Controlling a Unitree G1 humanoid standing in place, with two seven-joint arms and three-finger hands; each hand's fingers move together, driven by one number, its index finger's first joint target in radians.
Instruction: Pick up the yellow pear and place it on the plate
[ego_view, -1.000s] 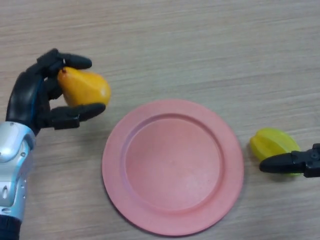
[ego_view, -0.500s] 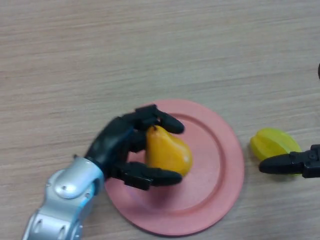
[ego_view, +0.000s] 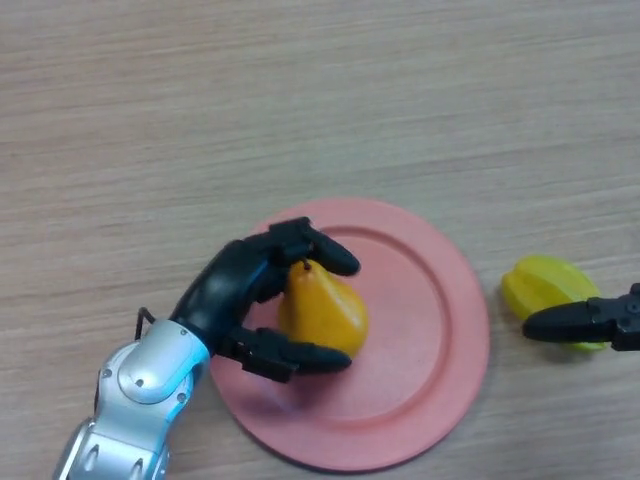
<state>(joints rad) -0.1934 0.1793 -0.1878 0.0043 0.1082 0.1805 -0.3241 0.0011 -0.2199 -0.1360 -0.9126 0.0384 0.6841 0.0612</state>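
The left robot hand reaches in from the lower left and sits over the left part of the pink plate. Its fingers are curled round the yellow pear: the upper fingers wrap over the narrow stem end, and the thumb hooks under the broad bottom end, so the fruit is pinched between them. The pear lies within the plate's rim, on the left half of the inner well, with its stem end pointing toward the far side of the tabletop. Whether the pear's underside already touches the plate surface or hangs just above it cannot be told from this view; a dark shadow shows on the plate below the thumb.

The silver forearm slants up from the bottom edge toward the plate, its wrist just at the plate's left rim.

At the right edge only part of the right robot hand shows, a straight dark finger lying across a yellow star fruit that rests on the tabletop just beside the plate's right rim, apart from it. That finger overlaps the fruit's lower side without curling round it.
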